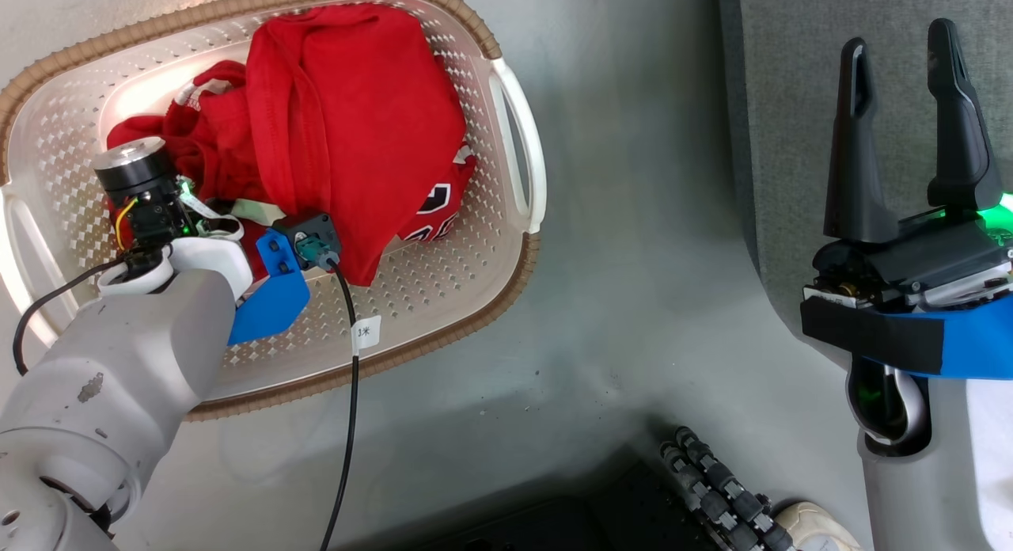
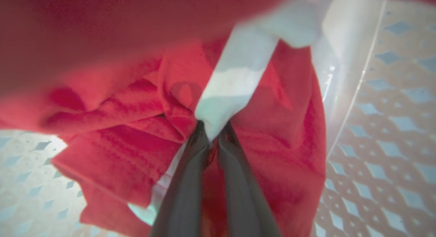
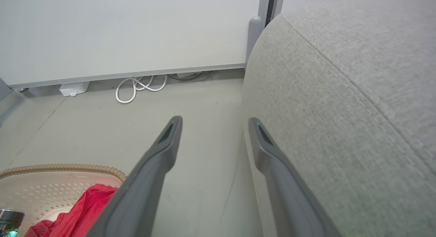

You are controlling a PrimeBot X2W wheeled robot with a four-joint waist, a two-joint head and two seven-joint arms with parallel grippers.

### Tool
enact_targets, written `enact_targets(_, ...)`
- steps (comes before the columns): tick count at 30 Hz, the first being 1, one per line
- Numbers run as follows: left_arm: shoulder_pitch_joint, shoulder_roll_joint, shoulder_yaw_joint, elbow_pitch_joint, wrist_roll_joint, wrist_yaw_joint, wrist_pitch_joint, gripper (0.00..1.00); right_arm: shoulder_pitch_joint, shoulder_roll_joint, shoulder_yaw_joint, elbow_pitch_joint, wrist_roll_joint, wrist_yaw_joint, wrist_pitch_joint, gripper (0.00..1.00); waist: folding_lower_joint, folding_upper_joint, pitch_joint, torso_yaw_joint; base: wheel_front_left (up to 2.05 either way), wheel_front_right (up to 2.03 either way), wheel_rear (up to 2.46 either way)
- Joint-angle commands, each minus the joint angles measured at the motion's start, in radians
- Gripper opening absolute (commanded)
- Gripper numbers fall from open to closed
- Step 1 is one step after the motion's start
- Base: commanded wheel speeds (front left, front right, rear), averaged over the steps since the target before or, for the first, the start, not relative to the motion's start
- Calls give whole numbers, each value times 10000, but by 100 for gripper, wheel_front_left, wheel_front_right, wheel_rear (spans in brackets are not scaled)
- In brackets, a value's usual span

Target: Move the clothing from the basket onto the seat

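Right end effector (image 1: 898, 40) hangs spread by the seat (image 1: 779, 100), spare for now; the clothing (image 1: 356, 100) lies heaped in the basket (image 1: 439, 278). Left wrist view: left end effector (image 2: 211, 128) pinches a white-trimmed fold (image 2: 224, 94), likely to lift it. Right wrist view: seat just beside.

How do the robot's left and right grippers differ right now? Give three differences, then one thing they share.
The left gripper is shut on the clothing; the right gripper is open and holds nothing. The left reaches inside the basket; the right hangs beside the seat. The left's fingers are surrounded by red fabric; the right's stand bare. Both have two long dark fingers.
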Motion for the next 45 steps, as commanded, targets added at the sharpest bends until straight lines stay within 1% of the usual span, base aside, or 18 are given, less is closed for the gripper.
enact_targets(1,-94,-3,-30,41,-89,-3,15,0,10,-24,-24,-21,-56,4,-38,100,0,0,9,23,0,0,0)
enact_targets(8,-106,-311,-32,9,-276,-3,-285,0,-273,-26,28,132,-81,4,-38,100,0,0,-192,148,0,0,0)
enact_targets(13,4,-543,-32,-71,-439,-3,-715,0,-424,-26,-12,221,-112,4,-38,100,0,0,-531,352,0,0,0)
enact_targets(17,153,-553,-32,-168,-695,-2,-1215,0,-440,-26,-2,301,-145,4,-38,100,0,0,-949,554,0,0,0)
enact_targets(25,348,-775,-32,-496,-1373,-2,-2138,0,-317,-28,-111,535,-391,4,-38,100,0,0,-2023,1133,0,0,0)
enact_targets(31,440,-982,-32,-670,-2171,-2,-2860,0,-59,-28,-174,747,-630,4,-38,100,0,0,-2927,1630,0,0,0)
enact_targets(32,440,-982,-32,-670,-2171,-2,-2860,0,-59,-28,-174,747,-630,4,-38,100,0,0,-2927,1630,0,0,0)
enact_targets(39,636,-1189,-12,-910,-3248,-2,-3547,0,298,-28,-280,1039,-840,4,-38,100,0,0,-4113,2089,0,0,0)
enact_targets(45,676,-1325,219,-1334,-3928,-2,-3767,0,697,-29,-327,1298,-974,4,-38,100,0,0,-5126,2415,0,0,0)
